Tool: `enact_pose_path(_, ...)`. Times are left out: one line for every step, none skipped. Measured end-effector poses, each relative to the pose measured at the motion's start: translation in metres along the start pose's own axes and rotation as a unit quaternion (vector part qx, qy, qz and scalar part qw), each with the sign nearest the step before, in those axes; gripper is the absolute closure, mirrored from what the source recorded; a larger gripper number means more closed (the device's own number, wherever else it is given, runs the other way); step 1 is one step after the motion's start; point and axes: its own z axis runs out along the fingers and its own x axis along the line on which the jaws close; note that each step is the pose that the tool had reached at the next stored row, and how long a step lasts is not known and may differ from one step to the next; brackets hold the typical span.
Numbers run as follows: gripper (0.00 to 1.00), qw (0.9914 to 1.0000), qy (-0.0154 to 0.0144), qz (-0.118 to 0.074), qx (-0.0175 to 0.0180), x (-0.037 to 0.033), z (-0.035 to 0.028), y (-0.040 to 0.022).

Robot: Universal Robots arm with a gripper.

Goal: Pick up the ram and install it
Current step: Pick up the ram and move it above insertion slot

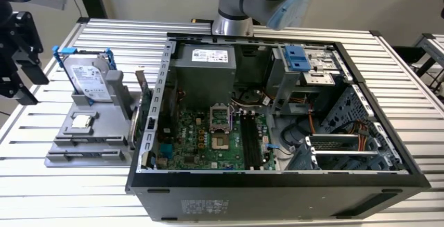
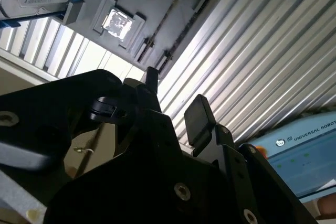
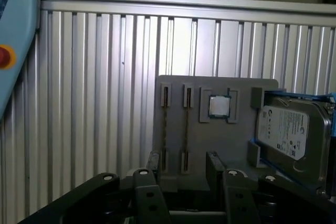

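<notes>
The ram [image 3: 165,128] is a thin stick standing on edge between the clips of a grey fixture plate [image 3: 220,135], with a second like stick [image 3: 187,128] beside it. In the second wrist view the ram [image 2: 160,19] runs across the same plate. In the exterior view it stands on the plate's side nearest the camera. My gripper [image 3: 185,169] is open with nothing between its black fingers [image 3: 215,166]. In the exterior view my gripper [image 1: 24,81] hangs above the table, to the left of the plate [image 1: 76,144] and apart from it.
A silver hard drive [image 1: 90,76] with blue rails and a small square chip [image 1: 83,120] share the plate. The open computer case [image 1: 277,185] holds the motherboard with black slots [image 1: 253,144]. A light blue pendant [image 2: 299,150] is held by a hand near the ribbed table [image 1: 69,196].
</notes>
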Motion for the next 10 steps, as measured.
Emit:
enact_pose_path(0.00,1.00000,0.0000,0.000,0.0022,0.0000,0.0008,-0.0001)
enact_pose_path(0.00,1.00000,0.0001,0.000,0.0026,0.0000,0.0013,-0.0001)
enact_pose_path(0.00,1.00000,0.0001,0.000,0.0027,0.0000,0.0017,-0.0002)
enact_pose_path(0.00,1.00000,0.0001,0.000,0.0028,0.0000,0.0023,-0.0001)
enact_pose_path(0.00,1.00000,0.0001,0.001,0.0029,-0.0001,0.0028,0.0000)
enact_pose_path(0.00,0.99999,0.0001,0.002,0.0029,-0.0001,0.0033,0.0000)
enact_pose_path(0.00,0.99999,0.0001,0.003,0.0029,-0.0001,0.0039,-0.0001)
enact_pose_path(0.00,0.99999,0.0001,0.004,0.0030,-0.0001,0.0044,-0.0001)
enact_pose_path(0.00,0.99999,0.0002,0.004,0.0029,-0.0001,0.0047,-0.0001)
enact_pose_path(0.00,0.99999,0.0002,0.004,0.0029,-0.0001,0.0048,-0.0001)
